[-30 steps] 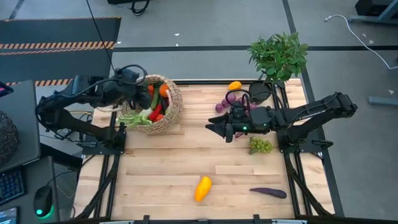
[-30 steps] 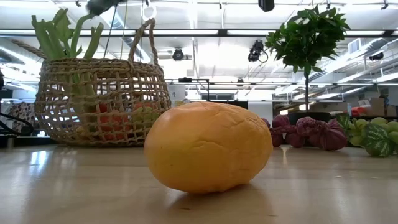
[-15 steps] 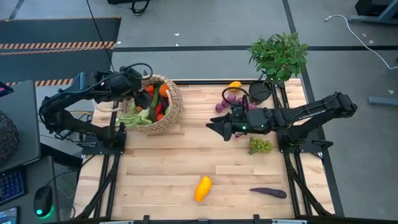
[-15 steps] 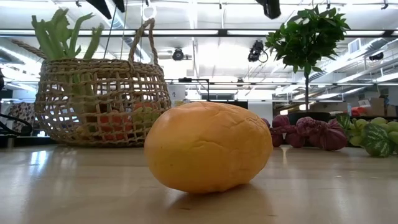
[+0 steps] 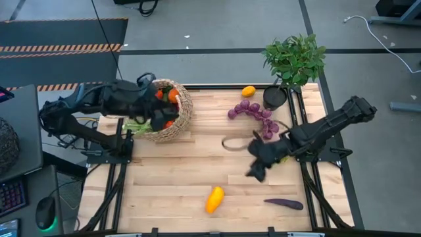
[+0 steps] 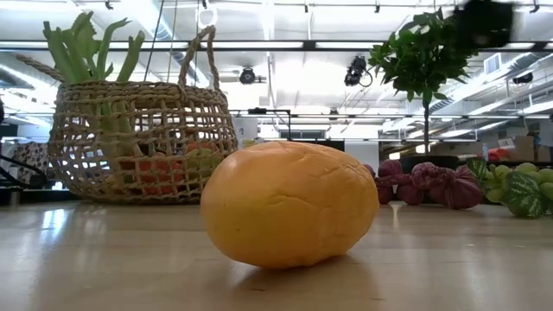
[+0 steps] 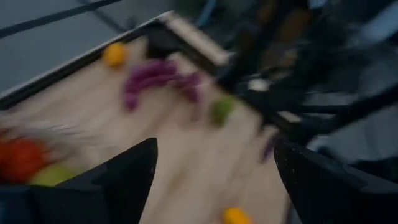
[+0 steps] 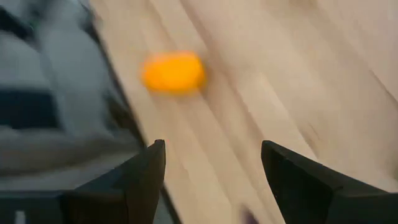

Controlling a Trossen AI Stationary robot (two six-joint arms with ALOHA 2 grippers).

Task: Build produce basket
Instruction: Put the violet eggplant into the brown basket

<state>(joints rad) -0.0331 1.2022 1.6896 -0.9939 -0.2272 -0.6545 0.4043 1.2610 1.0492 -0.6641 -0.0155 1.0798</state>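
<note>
The right gripper (image 5: 254, 173), fingers spread and empty, hovers at two o'clock from the smooth yellow-orange plastic toy pepper (image 5: 214, 199). It looks light, stiff and slippery, so take it across its narrow middle. The left gripper (image 5: 160, 118), also open, hangs over the round tan wicker basket (image 5: 183, 113).

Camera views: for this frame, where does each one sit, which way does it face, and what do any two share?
High view: overhead, looking straight down; both arms, wicker basket.
Low view: table height, looking level across; yellow fruit in front, right gripper visible at the top right.
Left wrist view: on the left arm, looking across the table at purple onions; own open fingers.
Right wrist view: on the right arm, looking down at the yellow fruit; own open fingers.
Shared: high, low and right wrist views all show the yellow fruit.
</note>
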